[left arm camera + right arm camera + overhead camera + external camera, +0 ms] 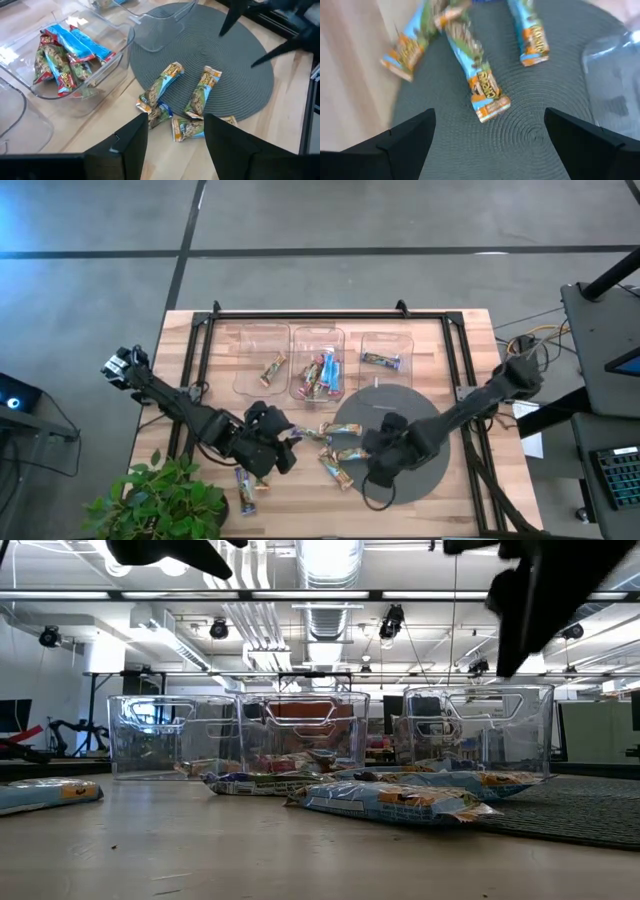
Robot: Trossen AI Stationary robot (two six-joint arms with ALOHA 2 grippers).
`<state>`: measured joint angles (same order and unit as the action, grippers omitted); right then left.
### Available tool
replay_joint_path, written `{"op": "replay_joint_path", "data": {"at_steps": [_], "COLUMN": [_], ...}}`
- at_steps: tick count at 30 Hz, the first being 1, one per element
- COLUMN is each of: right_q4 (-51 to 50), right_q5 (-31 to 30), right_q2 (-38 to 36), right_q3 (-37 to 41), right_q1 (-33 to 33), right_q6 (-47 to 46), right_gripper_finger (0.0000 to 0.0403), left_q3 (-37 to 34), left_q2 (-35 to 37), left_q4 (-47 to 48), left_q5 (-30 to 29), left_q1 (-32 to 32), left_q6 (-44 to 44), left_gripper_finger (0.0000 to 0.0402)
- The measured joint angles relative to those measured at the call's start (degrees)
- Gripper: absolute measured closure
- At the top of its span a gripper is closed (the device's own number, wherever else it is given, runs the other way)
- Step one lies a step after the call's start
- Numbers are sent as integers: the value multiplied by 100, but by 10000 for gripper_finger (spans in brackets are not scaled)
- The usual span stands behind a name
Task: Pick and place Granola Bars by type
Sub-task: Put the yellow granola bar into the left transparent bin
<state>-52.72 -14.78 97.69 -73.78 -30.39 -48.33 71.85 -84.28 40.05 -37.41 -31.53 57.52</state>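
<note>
Several loose granola bars in blue-green wrappers [338,450] lie flat at the left edge of a round grey mat [410,435]; the left wrist view shows them as a small cluster [161,90]. My left gripper [175,150] hovers open above the wood just left of them [290,442]. My right gripper [492,150] hovers open over the mat, pointing steeply down, with one bar [477,80] just ahead of its fingers. A blue bar lies near the table's front left. Neither gripper holds anything.
Three clear bins stand in a row at the far side: the left [262,345] holds one bar, the middle [317,345] several red and blue bars [65,60], the right [386,345] one bar. A potted plant [160,500] overhangs the near left corner.
</note>
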Motion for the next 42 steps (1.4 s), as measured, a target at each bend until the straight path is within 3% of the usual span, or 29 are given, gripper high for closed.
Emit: {"op": "replay_joint_path", "data": {"at_steps": [9, 20, 25, 30, 34, 42], "right_q4": [556, 1297, 1467, 1448, 1416, 1295], "right_q5": [745, 747, 1376, 1399, 1433, 1455], "right_q2": [1001, 1268, 1410, 1534, 1628, 1725], "right_q3": [-266, -240, -200, -120, -116, -138], "right_q1": [71, 649, 968, 1094, 1115, 1113], "right_q6": [1641, 2309, 2585, 2729, 2834, 2857], "right_gripper_finger": [39, 39, 39, 42, 71, 173], "left_q3": [-2, -2, -4, -86, -109, -109], "left_q2": [5, 10, 10, 12, 12, 18], "left_q4": [125, 352, 474, 517, 603, 656], "left_q5": [173, 190, 167, 138, 129, 126], "left_q1": [-20, -22, -7, -2, 10, 84], "left_q6": [305, 317, 317, 418, 544, 539], "left_gripper_finger": [227, 227, 227, 227, 227, 227]}}
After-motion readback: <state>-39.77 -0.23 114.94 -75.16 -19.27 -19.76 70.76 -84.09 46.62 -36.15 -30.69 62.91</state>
